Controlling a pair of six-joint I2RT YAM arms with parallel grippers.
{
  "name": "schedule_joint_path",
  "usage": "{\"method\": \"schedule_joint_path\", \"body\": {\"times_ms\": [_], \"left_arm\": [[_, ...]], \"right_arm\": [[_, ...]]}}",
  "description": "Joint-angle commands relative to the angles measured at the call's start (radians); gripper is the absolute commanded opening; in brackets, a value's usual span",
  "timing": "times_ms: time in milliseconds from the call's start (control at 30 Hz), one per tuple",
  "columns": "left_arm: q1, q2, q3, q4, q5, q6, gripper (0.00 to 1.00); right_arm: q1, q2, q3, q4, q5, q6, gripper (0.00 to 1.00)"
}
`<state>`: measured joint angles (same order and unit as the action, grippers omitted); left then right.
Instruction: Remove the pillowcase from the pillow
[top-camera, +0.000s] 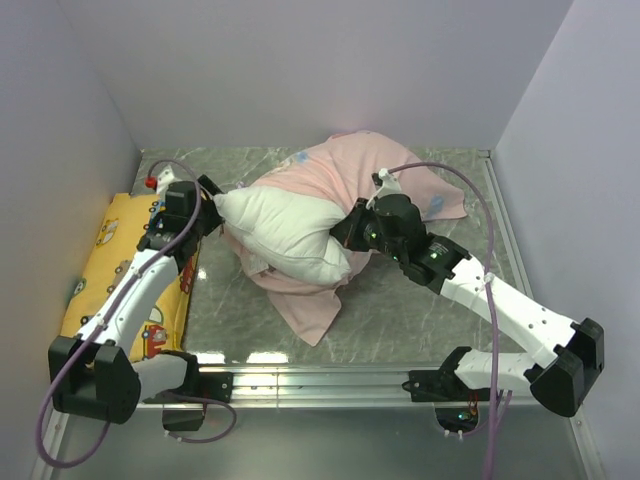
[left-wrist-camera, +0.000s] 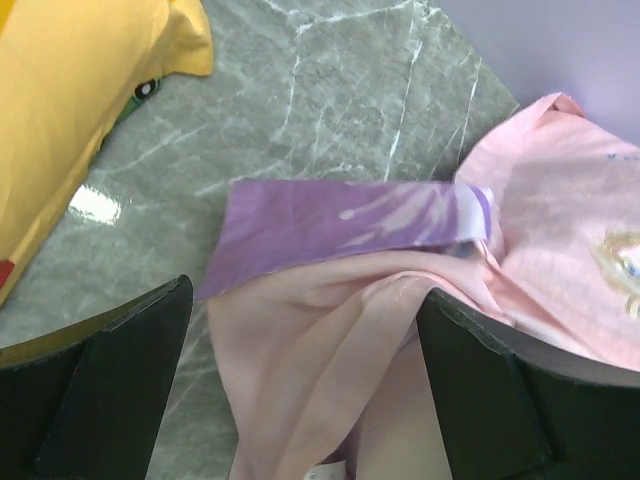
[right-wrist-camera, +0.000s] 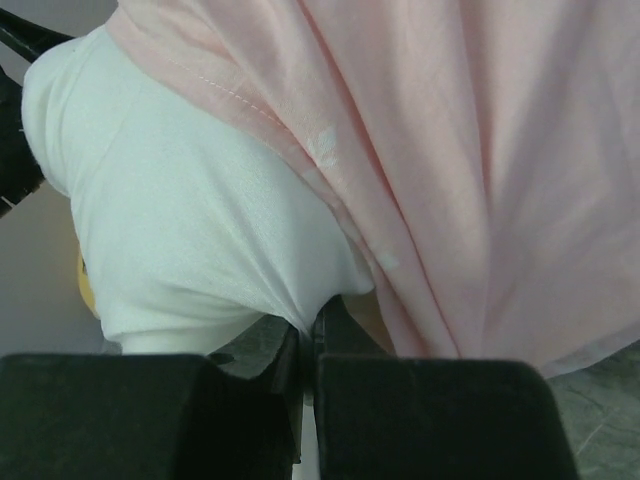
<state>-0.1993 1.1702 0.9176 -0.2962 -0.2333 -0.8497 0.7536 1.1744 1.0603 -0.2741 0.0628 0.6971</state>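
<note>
Both arms: white link shells w/ black joints & black bases. Left arm (top-camera: 130, 295): small dark screw dots along the white link. Right arm (top-camera: 505, 310): green LEDs on black wrist section. Thin purple cable (top-camera: 478, 195) loops off each. Fingers (left-wrist-camera: 110, 390) matte black, blocky.

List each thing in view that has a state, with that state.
pillowcase: bunched, pale reverse showing, partly pulled off the pillow
pillow: left part bared, right end inside the pillowcase
left end effector: open over the pillowcase's cloth
right end effector: shut at the pillowcase's edge
yellow pillow: lying flat, not gripped
</note>
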Motion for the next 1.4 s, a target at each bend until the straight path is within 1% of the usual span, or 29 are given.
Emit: {"method": "schedule_joint_path", "body": {"times_ms": [0,100,133,200,233,300,367,433,467,533,633,667,833,867,933,1000,1033,1067,1133,1167,1200,1233,1267,1367], "left_arm": [[0.06,0.037,0.078,0.077,0.179,0.044,0.99],[0.06,0.127,0.121,0.14,0.307,0.064,0.95],[0.06,0.184,0.138,0.146,0.378,0.064,0.93],[0.035,0.245,0.199,0.15,0.413,0.063,0.88],[0.035,0.258,0.211,0.16,0.411,0.064,0.89],[0.002,0.278,0.237,0.163,0.402,0.078,0.89],[-0.012,0.304,0.282,0.152,0.393,0.084,0.9],[-0.009,0.331,0.319,0.105,0.378,0.09,0.92],[0.0,0.341,0.36,0.08,0.343,0.092,0.94],[0.021,0.359,0.389,0.046,0.342,0.09,0.95],[0.09,0.384,0.484,-0.01,0.35,0.074,0.96],[0.131,0.39,0.507,-0.032,0.347,0.071,0.97],[0.257,0.423,0.641,-0.122,0.347,0.09,0.99],[0.299,0.43,0.683,-0.144,0.365,0.098,0.99],[0.325,0.421,0.707,-0.17,0.426,0.101,0.99],[0.321,0.384,0.67,-0.146,0.434,0.113,0.99],[0.311,0.332,0.644,-0.144,0.425,0.112,0.99],[0.295,0.304,0.583,-0.139,0.405,0.107,0.99],[0.276,0.222,0.518,-0.135,0.399,0.098,0.99],[0.253,0.192,0.45,-0.132,0.402,0.086,0.99],[0.239,0.162,0.414,-0.124,0.402,0.078,0.99],[0.223,0.095,0.344,-0.121,0.396,0.068,0.99],[0.18,0.059,0.308,-0.113,0.387,0.055,0.99],[0.12,-0.078,0.181,-0.098,0.347,-0.014,0.99]], "right_arm": [[-0.013,-0.073,-0.009,0.102,0.071,0.036,0.0],[0.004,-0.159,-0.029,0.058,0.135,0.061,0.0],[0.016,-0.186,-0.039,0.046,0.161,0.076,0.0],[0.084,-0.278,-0.071,0.047,0.247,0.096,0.0],[0.105,-0.286,-0.074,0.047,0.264,0.104,0.0],[0.127,-0.285,-0.079,0.055,0.276,0.104,0.0],[0.17,-0.244,-0.062,0.047,0.324,0.097,0.0],[0.193,-0.208,-0.049,0.062,0.316,0.093,0.0],[0.207,-0.173,-0.042,0.075,0.315,0.088,0.0],[0.22,-0.135,-0.023,0.085,0.322,0.082,0.0],[0.228,-0.035,0.022,0.105,0.318,0.074,0.0],[0.227,-0.018,0.032,0.108,0.304,0.073,0.0],[0.21,0.08,0.117,0.115,0.252,0.039,0.0],[0.208,0.112,0.128,0.113,0.246,0.035,0.0],[0.198,0.146,0.167,0.115,0.206,0.019,0.0],[0.169,0.204,0.207,0.108,0.154,0.005,0.0],[0.156,0.226,0.226,0.107,0.14,0.002,0.0],[0.144,0.266,0.269,0.104,0.125,0.002,0.0],[0.103,0.3,0.302,0.121,0.07,0.016,0.0],[0.093,0.321,0.317,0.133,0.068,0.022,0.0],[0.087,0.326,0.319,0.151,0.071,0.034,0.0],[0.075,0.335,0.314,0.194,0.084,0.039,0.0],[0.072,0.343,0.317,0.208,0.089,0.044,0.0],[0.069,0.393,0.368,0.214,0.091,0.047,0.0]]}}
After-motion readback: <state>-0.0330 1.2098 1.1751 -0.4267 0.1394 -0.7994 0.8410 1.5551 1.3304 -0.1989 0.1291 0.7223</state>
